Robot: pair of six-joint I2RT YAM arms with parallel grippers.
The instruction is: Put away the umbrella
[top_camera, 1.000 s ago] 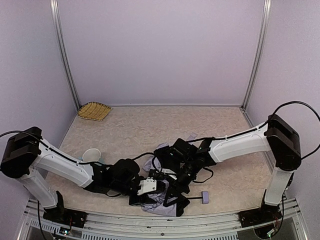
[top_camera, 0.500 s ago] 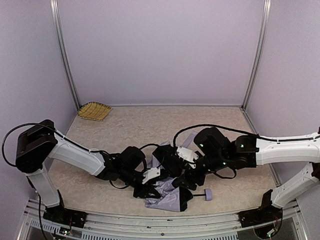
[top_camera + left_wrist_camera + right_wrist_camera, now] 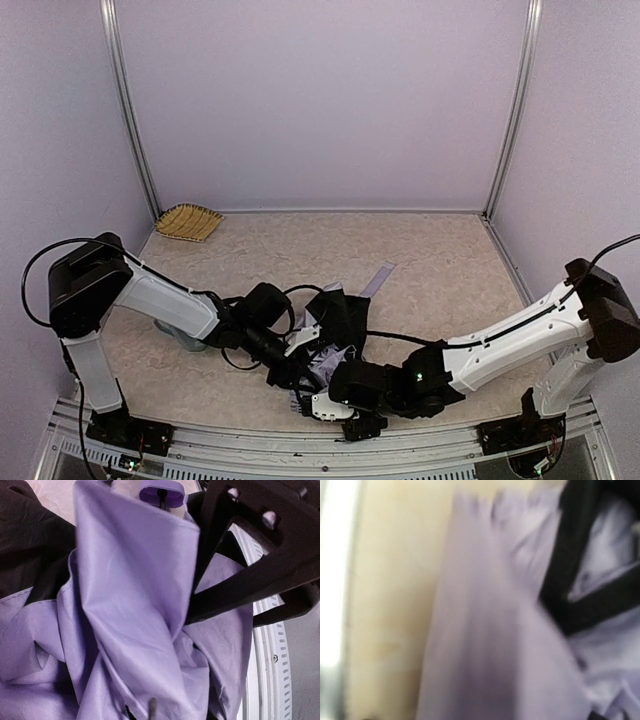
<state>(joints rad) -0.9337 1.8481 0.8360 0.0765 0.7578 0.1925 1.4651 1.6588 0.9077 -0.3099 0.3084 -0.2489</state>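
Umbrella (image 3: 322,362) lies crumpled at the middle of the table's (image 3: 300,250) near edge. Left gripper (image 3: 287,372) sits among its folds, probably to gather fabric. Right gripper (image 3: 325,402) is beside it. Right gripper is open and empty; left grip can't be told.

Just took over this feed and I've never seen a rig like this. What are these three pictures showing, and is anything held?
This is a robot: a left arm and a right arm bolted at the near edge of a table. The wide picture looks down from above and behind; the others are wrist cameras. The left gripper and right gripper are at the umbrella, a crumpled lavender and black heap. The left wrist view is full of its fabric, with the small handle at top. The right wrist view is blurred. The right gripper is open and holds nothing; whether the left gripper holds cloth I cannot tell. A woven basket lies far left.
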